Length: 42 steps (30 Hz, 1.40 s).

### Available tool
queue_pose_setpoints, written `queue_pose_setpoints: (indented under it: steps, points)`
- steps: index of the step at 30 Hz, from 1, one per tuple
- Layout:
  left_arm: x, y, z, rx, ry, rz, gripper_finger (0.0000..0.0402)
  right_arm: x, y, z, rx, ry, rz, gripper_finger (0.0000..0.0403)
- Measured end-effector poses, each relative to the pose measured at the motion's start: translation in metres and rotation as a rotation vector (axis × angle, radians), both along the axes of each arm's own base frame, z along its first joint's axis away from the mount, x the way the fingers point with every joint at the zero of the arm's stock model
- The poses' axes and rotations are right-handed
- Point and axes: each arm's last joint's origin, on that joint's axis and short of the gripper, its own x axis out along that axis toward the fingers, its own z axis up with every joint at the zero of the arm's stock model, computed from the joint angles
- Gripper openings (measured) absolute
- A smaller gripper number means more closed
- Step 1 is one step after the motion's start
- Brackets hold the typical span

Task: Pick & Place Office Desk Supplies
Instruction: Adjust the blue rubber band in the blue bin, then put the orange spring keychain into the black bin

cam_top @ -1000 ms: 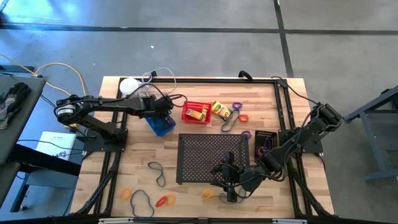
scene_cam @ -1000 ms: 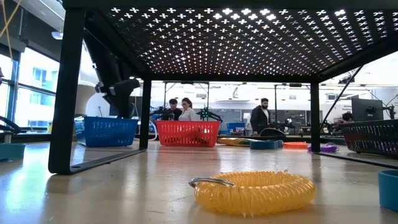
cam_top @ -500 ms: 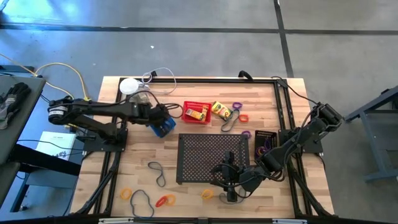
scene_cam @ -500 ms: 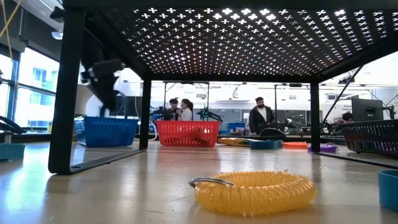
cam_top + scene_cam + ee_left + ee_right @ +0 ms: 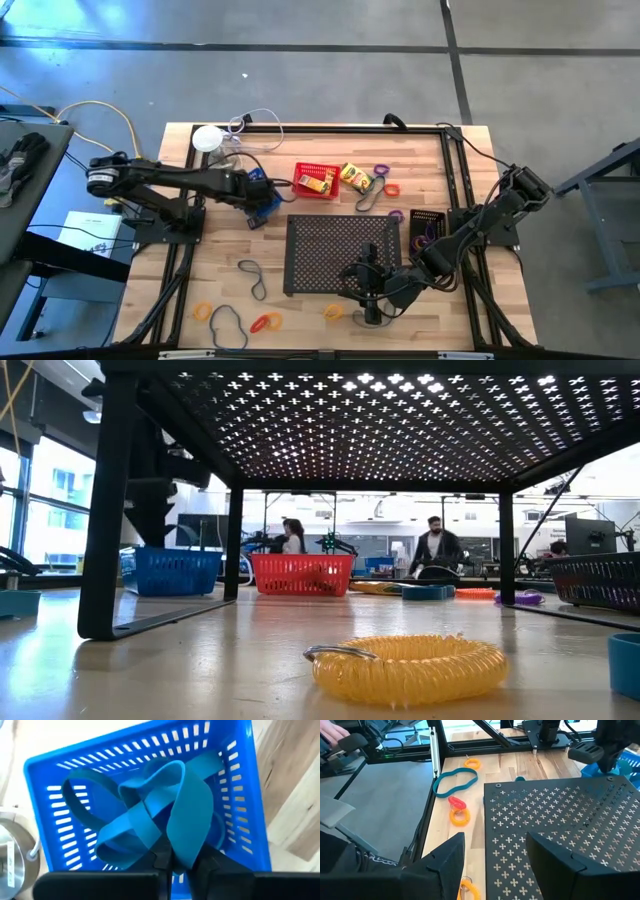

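Blue plastic mesh forms the small basket (image 5: 150,795) at the left of the wooden table (image 5: 230,240), just left of the red basket (image 5: 316,181). The left gripper (image 5: 181,862) hangs directly over the blue basket, its fingers pinched together on a wide blue rubber band (image 5: 187,815); a second blue band (image 5: 87,802) lies looped in the basket below it. In the high view the left gripper (image 5: 256,194) covers most of the blue basket (image 5: 268,205).

The right gripper (image 5: 495,857) rests near the front edge of the table beside the large black perforated tray (image 5: 560,820), its fingers spread apart and empty. Ahead of it lie a yellow coiled loop (image 5: 460,817), a red loop (image 5: 457,802) touching it, and a teal band (image 5: 454,781).

One yellow crayon box (image 5: 316,183) sits inside the red basket; another (image 5: 356,177) lies just right of it. The black basket (image 5: 426,226) stands right of the tray.
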Motion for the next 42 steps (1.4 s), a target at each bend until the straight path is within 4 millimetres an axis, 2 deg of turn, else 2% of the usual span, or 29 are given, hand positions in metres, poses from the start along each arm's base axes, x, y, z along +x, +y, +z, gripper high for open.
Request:
queue_pose_setpoints:
  steps: [8,14,24,30,34,42]
  points:
    - [0.007,0.002,-0.016,0.069,0.114,-0.097,0.0067,0.0,0.0,-0.001,-0.006,0.006,-0.003,0.02]
    - [0.006,0.0,-0.01,0.249,0.131,-0.098,0.0086,0.0,0.0,-0.001,-0.007,0.006,-0.004,0.02]
    - [0.001,-0.011,-0.006,0.325,0.168,-0.149,0.0128,0.0,-0.001,-0.001,-0.009,0.009,-0.004,0.02]
    - [-0.005,-0.013,-0.007,0.329,0.226,-0.135,0.0132,0.0,-0.001,-0.001,-0.009,0.009,-0.004,0.02]
    - [-0.006,-0.016,-0.004,0.415,0.211,-0.126,0.0132,0.0,-0.001,-0.001,-0.009,0.01,-0.004,0.02]
    - [-0.012,-0.039,0.009,0.545,0.149,-0.197,0.0132,-0.001,0.0,-0.001,-0.01,0.011,-0.003,0.02]
